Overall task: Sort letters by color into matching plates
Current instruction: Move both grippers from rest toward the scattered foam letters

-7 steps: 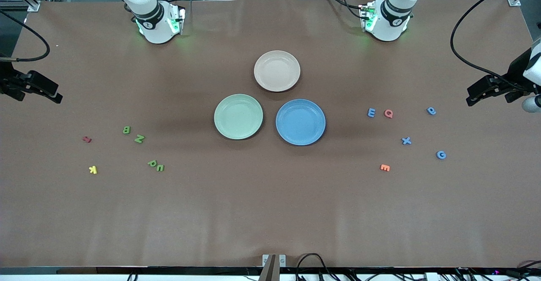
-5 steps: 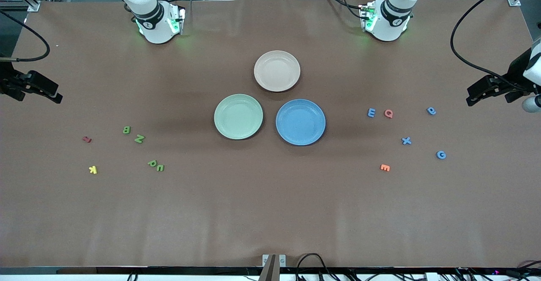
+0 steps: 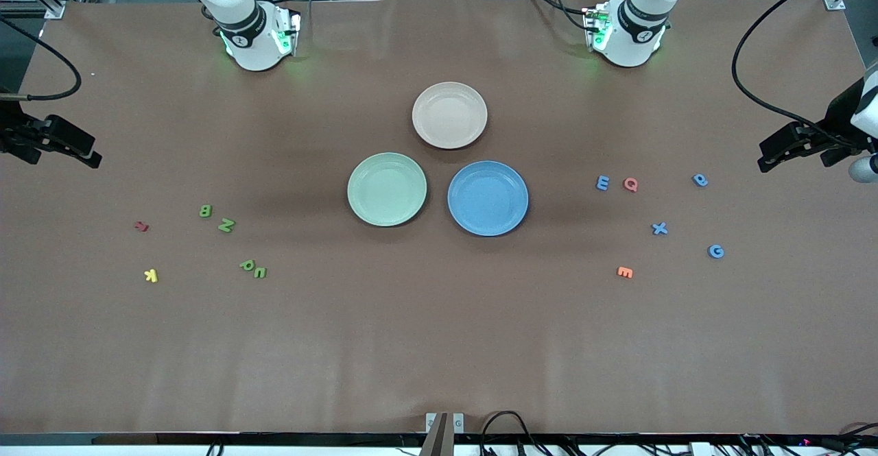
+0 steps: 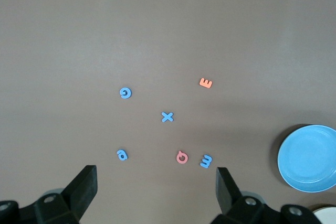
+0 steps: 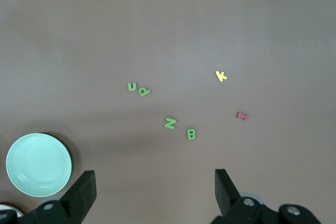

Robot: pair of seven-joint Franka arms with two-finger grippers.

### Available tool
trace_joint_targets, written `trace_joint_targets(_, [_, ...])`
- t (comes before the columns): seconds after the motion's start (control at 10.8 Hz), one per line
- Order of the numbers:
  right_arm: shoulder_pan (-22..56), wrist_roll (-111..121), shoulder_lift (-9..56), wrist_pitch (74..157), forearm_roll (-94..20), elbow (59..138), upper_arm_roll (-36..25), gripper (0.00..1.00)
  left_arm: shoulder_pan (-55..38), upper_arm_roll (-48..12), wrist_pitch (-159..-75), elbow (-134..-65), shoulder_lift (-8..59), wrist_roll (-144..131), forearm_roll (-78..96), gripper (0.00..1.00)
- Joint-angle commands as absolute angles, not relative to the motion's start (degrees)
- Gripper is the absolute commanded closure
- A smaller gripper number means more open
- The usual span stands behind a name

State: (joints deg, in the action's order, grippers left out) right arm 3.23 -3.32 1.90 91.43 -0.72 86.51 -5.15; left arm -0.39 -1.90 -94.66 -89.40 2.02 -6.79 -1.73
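Note:
The mint green plate [image 3: 387, 189] and the blue plate [image 3: 488, 198] lie empty side by side at the table's middle. Green letters B [image 3: 205, 210], N [image 3: 226, 225], P [image 3: 247, 265] and U [image 3: 260, 272] lie toward the right arm's end. Blue letters E [image 3: 602, 182], D/P [image 3: 699, 180], X [image 3: 659, 228] and G [image 3: 715, 251] lie toward the left arm's end. My left gripper [image 4: 156, 177] is open and empty, high over the table's edge near the blue letters. My right gripper [image 5: 155, 179] is open and empty, high near the green letters.
A beige-pink plate [image 3: 449, 114] lies farther from the front camera than the two plates. A pink Q [image 3: 630, 184] and an orange E [image 3: 624, 272] lie among the blue letters. A red letter [image 3: 141, 225] and a yellow K [image 3: 151, 276] lie near the green ones.

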Motion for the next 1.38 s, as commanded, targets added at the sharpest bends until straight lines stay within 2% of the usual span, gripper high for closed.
trace_joint_targets(0.0, [2.2, -4.0, 3.1, 91.2, -0.1, 85.9, -4.2, 0.00, -0.9, -1.8, -94.0, -89.0, 2.1, -5.9, -1.4, 0.00])
trace_joint_targets(0.55, [2.5, -4.0, 3.8, 95.7, -0.6, 89.7, -4.0, 0.00, 0.0, -1.8, -94.4, -89.6, 3.2, -4.9, -1.7, 0.00])
trace_joint_targets(0.74, [2.6, -4.0, 4.3, 96.5, -0.6, 90.7, -4.0, 0.00, 1.4, -1.8, -99.5, -92.5, 5.1, -4.9, -1.6, 0.00])
trace_joint_targets(0.92, [2.6, -4.0, 5.5, 99.4, -0.6, 92.9, -4.0, 0.00, 3.0, -1.8, -108.2, -100.1, 5.0, -4.9, -1.5, 0.00])
trace_joint_targets(1.29, [2.9, -4.2, 8.1, 106.0, -0.7, 98.8, -3.0, 0.00, 3.4, -1.8, -108.8, -100.5, 12.4, -5.4, -1.5, 0.00])
